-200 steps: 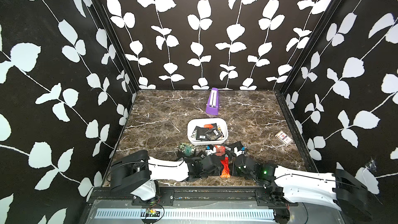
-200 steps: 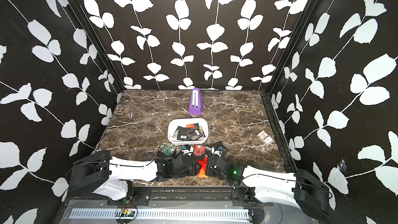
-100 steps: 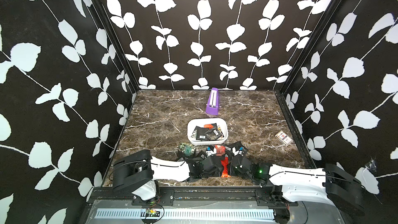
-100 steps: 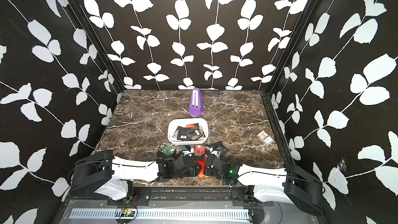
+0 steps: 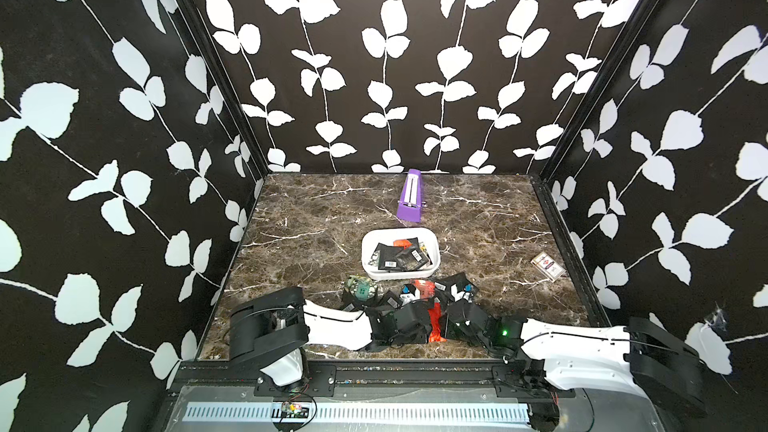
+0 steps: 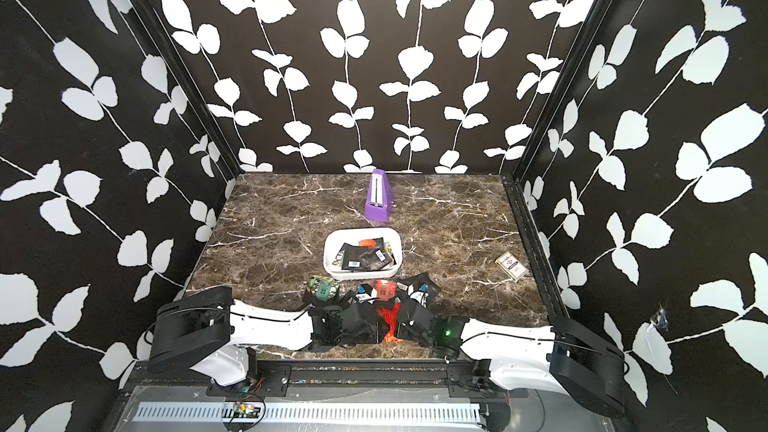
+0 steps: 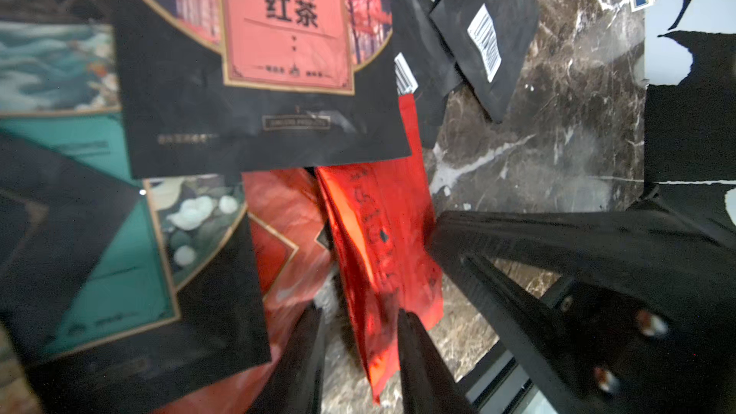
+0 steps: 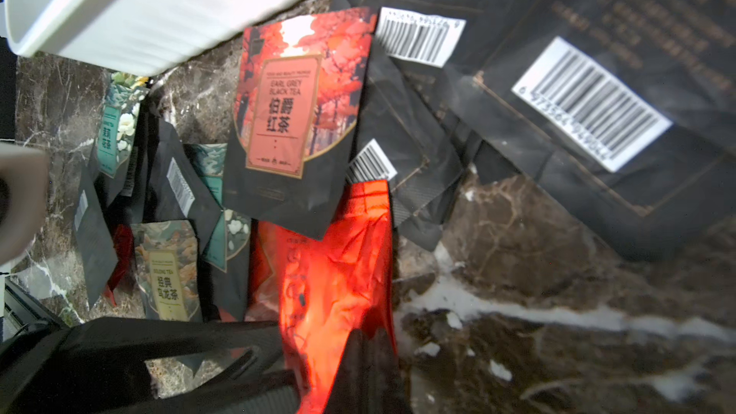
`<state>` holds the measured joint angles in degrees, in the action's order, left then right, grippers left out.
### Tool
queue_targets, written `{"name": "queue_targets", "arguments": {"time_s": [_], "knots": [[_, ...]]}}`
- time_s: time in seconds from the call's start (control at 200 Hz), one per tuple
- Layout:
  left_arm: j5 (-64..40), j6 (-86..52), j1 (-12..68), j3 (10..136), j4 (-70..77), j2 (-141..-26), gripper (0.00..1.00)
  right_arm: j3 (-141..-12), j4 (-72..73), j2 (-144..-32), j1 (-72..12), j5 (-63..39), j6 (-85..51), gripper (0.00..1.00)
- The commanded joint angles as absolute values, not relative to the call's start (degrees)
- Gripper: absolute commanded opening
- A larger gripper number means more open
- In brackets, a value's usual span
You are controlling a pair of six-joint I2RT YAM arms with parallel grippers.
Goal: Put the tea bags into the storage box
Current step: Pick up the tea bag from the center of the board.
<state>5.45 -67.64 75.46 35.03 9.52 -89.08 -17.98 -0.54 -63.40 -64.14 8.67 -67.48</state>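
The white storage box (image 5: 432, 248) (image 6: 328, 257) sits mid-table with several tea bags (image 5: 400, 257) in it. More tea bags (image 5: 457, 286) (image 8: 294, 121) (image 7: 286, 33) lie scattered just in front of it. Both arms meet near the front edge around one red tea bag (image 5: 435, 320) (image 6: 388, 320) that stands on its edge. My right gripper (image 8: 368, 336) is shut on the red tea bag (image 8: 326, 272). My left gripper (image 7: 360, 314) is open, its fingers either side of the same red tea bag (image 7: 378, 240), with a gap on one side.
A purple wedge with a white stripe (image 5: 409, 201) stands behind the box. A flat card-like pack (image 5: 547, 266) lies by the right wall. Leaf-patterned walls close three sides. A black rail (image 5: 374, 371) runs along the front edge.
My left gripper's jaws have narrowed around the red tea bag. The right arm has shifted slightly left toward the centre, still shut on it.
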Motion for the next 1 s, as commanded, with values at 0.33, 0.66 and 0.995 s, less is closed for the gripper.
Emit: {"name": "queue_targets", "arguments": {"time_s": [0.33, 0.66, 0.995], "knots": [[5.03, -67.68, 75.77, 37.26, 8.26, -91.31, 0.27, -15.11, 0.24, -62.81, -64.70, 10.20, -68.46, 0.00], [4.51, -67.32, 75.85, 38.30, 7.80, -92.10, 0.17, -14.96, 2.02, -64.40, -64.70, 9.80, -68.51, 0.00], [4.01, -65.95, 75.79, 40.31, 4.84, -91.13, 0.00, -14.79, -1.18, -61.17, -64.78, 11.66, -68.29, 0.00]]}}
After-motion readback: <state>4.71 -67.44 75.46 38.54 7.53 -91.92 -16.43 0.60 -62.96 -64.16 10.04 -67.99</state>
